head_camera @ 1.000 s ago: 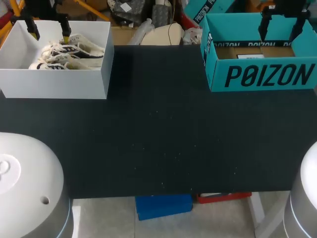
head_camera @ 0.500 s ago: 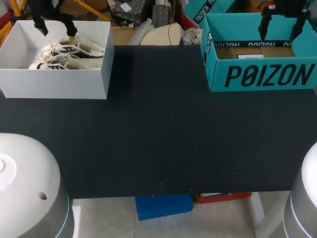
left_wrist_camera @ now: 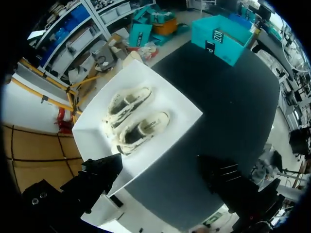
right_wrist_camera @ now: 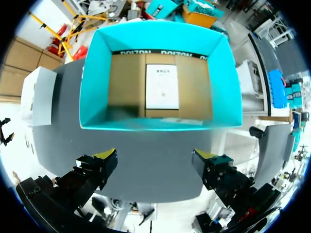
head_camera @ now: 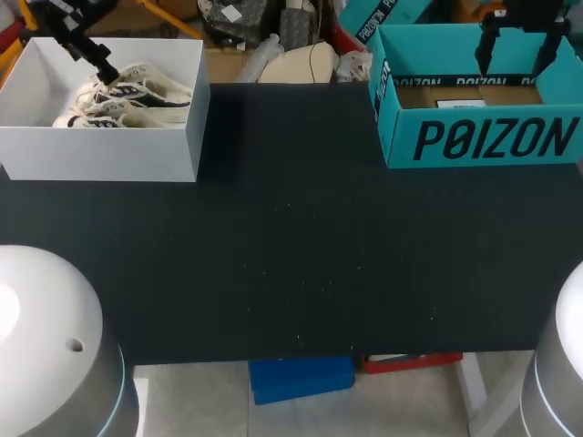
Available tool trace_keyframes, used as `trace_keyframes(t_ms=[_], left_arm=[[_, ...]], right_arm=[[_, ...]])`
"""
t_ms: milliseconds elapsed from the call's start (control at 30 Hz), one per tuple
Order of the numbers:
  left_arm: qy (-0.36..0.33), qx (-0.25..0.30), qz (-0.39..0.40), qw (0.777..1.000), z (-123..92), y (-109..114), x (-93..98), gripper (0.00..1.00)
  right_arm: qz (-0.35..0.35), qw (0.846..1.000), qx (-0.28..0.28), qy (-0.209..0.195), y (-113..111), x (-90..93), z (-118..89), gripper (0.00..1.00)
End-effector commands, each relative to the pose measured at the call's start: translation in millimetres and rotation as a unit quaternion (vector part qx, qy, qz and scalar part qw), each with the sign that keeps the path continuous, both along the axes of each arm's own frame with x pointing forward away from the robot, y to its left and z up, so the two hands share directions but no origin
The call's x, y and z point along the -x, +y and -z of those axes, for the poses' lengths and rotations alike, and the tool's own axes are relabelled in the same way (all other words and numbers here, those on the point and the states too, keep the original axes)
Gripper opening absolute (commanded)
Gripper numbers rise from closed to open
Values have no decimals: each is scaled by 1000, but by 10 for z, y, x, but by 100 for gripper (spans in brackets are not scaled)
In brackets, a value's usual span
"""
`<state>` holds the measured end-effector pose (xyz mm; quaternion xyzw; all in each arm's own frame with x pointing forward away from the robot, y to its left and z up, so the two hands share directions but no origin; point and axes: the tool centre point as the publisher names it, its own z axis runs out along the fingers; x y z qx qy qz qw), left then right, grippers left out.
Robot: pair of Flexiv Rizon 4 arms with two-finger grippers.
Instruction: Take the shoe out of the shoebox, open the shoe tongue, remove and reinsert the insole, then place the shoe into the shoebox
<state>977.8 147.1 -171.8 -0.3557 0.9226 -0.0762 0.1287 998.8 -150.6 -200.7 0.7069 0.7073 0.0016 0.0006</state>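
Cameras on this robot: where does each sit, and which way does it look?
Head view: fixed above and behind, looking down on the table; left hand over the white box, right hand over the teal box.
Left wrist view: on the left wrist, looking down at the shoes; open fingers show.
Right wrist view: on the right wrist, looking into the teal box; open fingers show.
Shared: all three show the teal box.

The table [head_camera: 301, 273] is a broad, dark slab, close to black, with a matte top that takes the light softly and evenly from side to side. Tiny pale specks [head_camera: 290, 207] lie scattered over its middle stretch (dust or crumbs, I can't tell which). Its near edge runs straight across, from one side to the other.
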Motion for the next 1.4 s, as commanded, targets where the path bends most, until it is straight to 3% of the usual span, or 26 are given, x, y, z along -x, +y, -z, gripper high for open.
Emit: trace_keyframes(t_ms=[33, 133, 200, 500, 767, 1133, 1400], left_arm=[[-195, -16, 476, 858, 31, 31, 76, 100], [-179, -4, 523, 833, 126, 8, 123, 100], [-155, 1, 530, 834, 188, 29, 93, 100], [-46, -14, 599, 800, 418, 302, -256, 100], [21, -10, 612, 790, 550, 369, -518, 100], [84, -46, 531, 842, 678, 450, -748, 100], [95, -48, 512, 852, 769, 478, -872, 100]], right_arm=[[0, 1000, 0, 1, 2, -4, -3, 100], [0, 1000, 0, 1, 2, -4, -3, 100], [0, 1000, 0, 1, 2, -4, -3, 100], [0, 1000, 0, 1, 2, -4, -3, 100], [0, 1000, 0, 1, 2, -4, -3, 100], [0, 1000, 0, 1, 2, -4, -3, 100], [0, 1000, 0, 1, 2, -4, -3, 100]])
